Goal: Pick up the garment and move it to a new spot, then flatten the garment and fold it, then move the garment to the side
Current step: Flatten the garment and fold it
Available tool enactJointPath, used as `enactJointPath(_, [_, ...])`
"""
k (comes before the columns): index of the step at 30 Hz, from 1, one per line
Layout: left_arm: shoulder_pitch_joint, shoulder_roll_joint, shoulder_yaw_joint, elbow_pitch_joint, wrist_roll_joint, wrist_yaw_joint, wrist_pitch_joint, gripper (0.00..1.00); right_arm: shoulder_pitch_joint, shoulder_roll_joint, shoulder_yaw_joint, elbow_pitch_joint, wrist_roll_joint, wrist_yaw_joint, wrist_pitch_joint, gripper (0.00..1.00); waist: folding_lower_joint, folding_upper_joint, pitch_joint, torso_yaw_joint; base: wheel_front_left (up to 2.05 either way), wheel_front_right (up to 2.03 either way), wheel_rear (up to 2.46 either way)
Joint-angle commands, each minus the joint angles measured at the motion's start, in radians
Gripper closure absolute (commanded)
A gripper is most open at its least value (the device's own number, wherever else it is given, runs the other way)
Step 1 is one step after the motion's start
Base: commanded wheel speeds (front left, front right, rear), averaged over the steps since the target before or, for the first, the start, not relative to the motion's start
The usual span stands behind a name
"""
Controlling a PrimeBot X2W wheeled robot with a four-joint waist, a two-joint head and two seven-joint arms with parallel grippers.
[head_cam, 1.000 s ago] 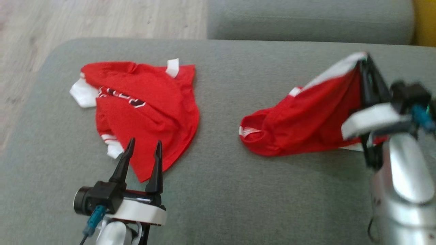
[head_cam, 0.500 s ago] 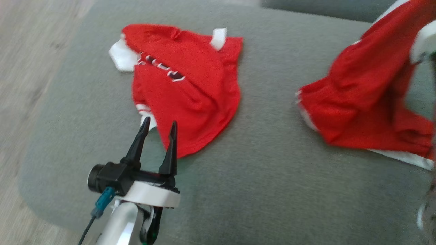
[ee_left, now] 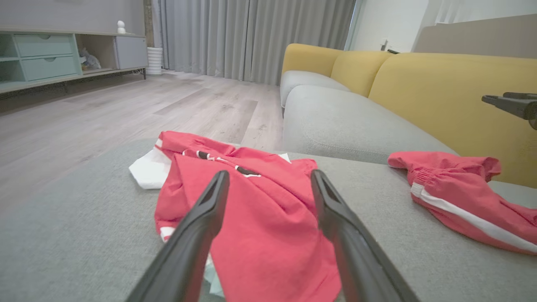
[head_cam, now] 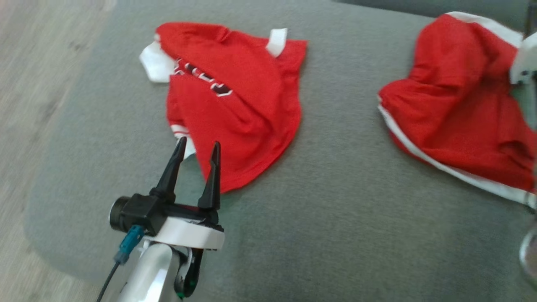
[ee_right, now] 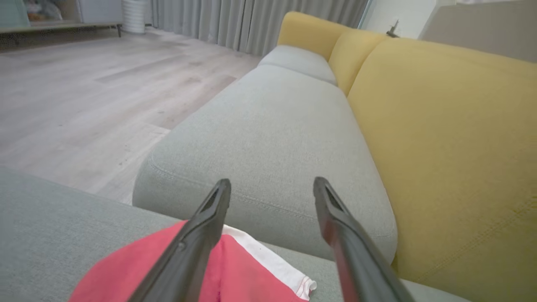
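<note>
A red garment with a white side stripe (head_cam: 457, 105) lies crumpled on the right of the grey cushion (head_cam: 335, 218); it also shows in the left wrist view (ee_left: 457, 188). My right gripper (ee_right: 270, 184) is open just above its white-edged hem (ee_right: 268, 260), with nothing between the fingers. Part of that arm's pale wrist (head_cam: 522, 61) shows at the head view's right edge. A second red garment, a jersey with white trim and lettering (head_cam: 235, 100), lies on the cushion's left. My left gripper (head_cam: 199, 143) stands open and empty at the jersey's near hem (ee_left: 268, 251).
Wood floor (head_cam: 37, 84) drops off beyond the cushion's left edge. A second grey seat cushion (ee_right: 272, 126) and the yellow sofa back (ee_right: 453, 147) lie beyond the right garment. A low cabinet (ee_left: 42, 54) stands across the room.
My right gripper has opened and let go of the striped garment, which has dropped into a heap on the cushion. The head camera has shifted. The left gripper keeps its place.
</note>
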Motion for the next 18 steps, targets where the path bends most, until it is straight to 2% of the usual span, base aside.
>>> enactJointPath(1, [-0.018,0.004,0.044,-0.029,0.01,0.002,-0.008,0.0,-0.014,0.031,0.01,-0.025,-0.004,-0.001,-0.031,0.0,-0.0001,0.0,-0.032,-0.039,0.0,0.0,0.0])
enactJointPath(5, [-0.002,0.004,0.071,-0.029,0.025,-0.001,-0.008,0.0,0.01,0.112,-0.012,-0.032,0.035,-0.001,-0.149,0.0,-0.0001,0.0,-0.082,-0.107,0.0,0.0,0.0])
enactJointPath(8, [0.016,0.004,0.099,-0.043,0.039,-0.001,-0.008,0.0,0.069,0.176,0.016,-0.09,0.101,-0.001,-0.195,0.0,-0.0001,0.0,-0.12,-0.18,0.0,0.0,0.0])
enactJointPath(12, [0.031,0.004,0.113,-0.049,0.049,-0.005,-0.008,0.0,0.197,0.196,0.082,-0.218,0.238,-0.001,-0.2,0.0,-0.0001,0.0,-0.152,-0.238,0.0,0.0,0.0])
enactJointPath(18, [0.06,0.004,0.135,-0.053,0.053,0.002,-0.008,0.0,0.513,0.197,0.26,-0.455,0.525,-0.001,-0.201,0.0,-0.0001,0.0,-0.185,-0.312,0.0,0.0,0.0])
